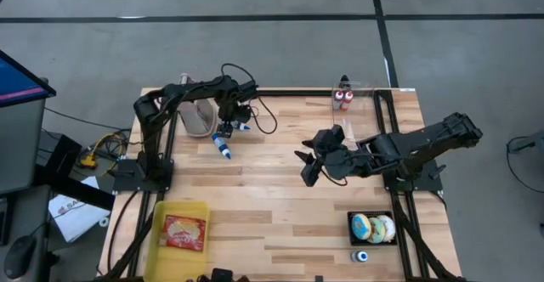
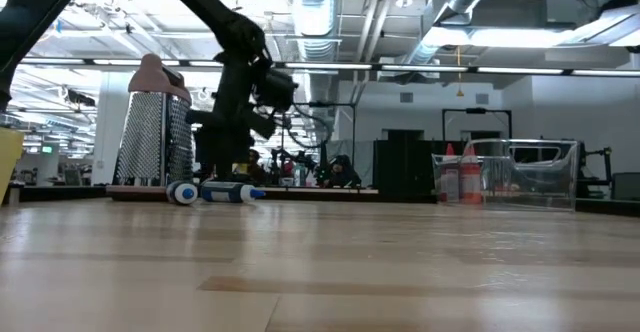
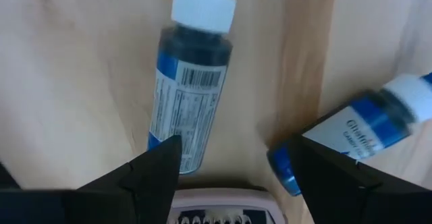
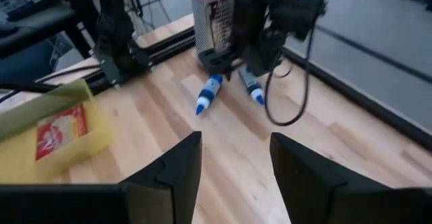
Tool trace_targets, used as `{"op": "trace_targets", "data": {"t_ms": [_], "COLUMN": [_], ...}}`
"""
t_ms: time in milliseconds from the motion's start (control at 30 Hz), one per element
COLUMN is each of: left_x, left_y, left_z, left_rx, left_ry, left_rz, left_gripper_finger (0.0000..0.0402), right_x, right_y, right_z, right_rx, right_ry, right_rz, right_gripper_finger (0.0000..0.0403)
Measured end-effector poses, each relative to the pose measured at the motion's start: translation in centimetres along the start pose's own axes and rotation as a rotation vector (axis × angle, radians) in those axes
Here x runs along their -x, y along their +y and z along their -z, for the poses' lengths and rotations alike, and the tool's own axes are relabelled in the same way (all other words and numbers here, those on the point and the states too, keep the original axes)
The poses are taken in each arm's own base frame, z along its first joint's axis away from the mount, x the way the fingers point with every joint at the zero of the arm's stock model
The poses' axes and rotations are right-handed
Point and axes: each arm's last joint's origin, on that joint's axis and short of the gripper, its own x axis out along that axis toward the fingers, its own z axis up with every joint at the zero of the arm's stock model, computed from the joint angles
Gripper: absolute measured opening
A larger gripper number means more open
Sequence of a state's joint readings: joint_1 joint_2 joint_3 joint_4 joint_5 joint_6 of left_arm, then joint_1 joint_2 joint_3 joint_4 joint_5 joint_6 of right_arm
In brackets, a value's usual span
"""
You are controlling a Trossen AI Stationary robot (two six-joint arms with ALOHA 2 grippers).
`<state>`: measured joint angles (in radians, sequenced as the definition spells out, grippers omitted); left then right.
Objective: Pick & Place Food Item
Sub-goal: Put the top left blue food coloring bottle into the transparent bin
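My left gripper (image 3: 233, 173) hangs just beside the grater (image 1: 198, 117), fingers spread wide and holding nothing. Two blue tubes lie on the table (image 1: 280, 205) under it: one tube (image 3: 189, 89) flat ahead of my left finger, the second tube (image 3: 358, 133) angled beside it, apart. My right gripper (image 4: 233, 166) hovers well away from the grater over mid-table, fingers parted and empty. Further from the grater sit a yellow tray (image 1: 160, 231) with a red packet (image 1: 184, 232), and a black tray (image 1: 350, 231) of cookies (image 1: 372, 228).
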<state>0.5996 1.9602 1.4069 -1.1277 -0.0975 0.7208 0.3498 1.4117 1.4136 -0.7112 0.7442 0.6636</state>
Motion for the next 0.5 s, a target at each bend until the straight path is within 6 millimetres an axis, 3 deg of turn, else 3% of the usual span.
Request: {"op": "trace_targets", "data": {"t_ms": [167,500], "left_x": [-0.7,-1.2], "left_y": [0.2,0.8], "left_z": [0.7,-0.2], "left_rx": [0.009,-0.033], "left_ry": [-0.003,-0.058], "left_rz": [-0.018,-0.082], "left_gripper_finger": [0.0265,0.0265], "right_x": [0.9,1.8], "right_y": [0.6,1.2], "right_z": [0.4,0.8], "right_rx": [0.007,-0.006], "right_ry": [-0.06,-0.107], "right_rz": [0.041,0.061], "right_gripper_finger": [0.0168,0.0168]}}
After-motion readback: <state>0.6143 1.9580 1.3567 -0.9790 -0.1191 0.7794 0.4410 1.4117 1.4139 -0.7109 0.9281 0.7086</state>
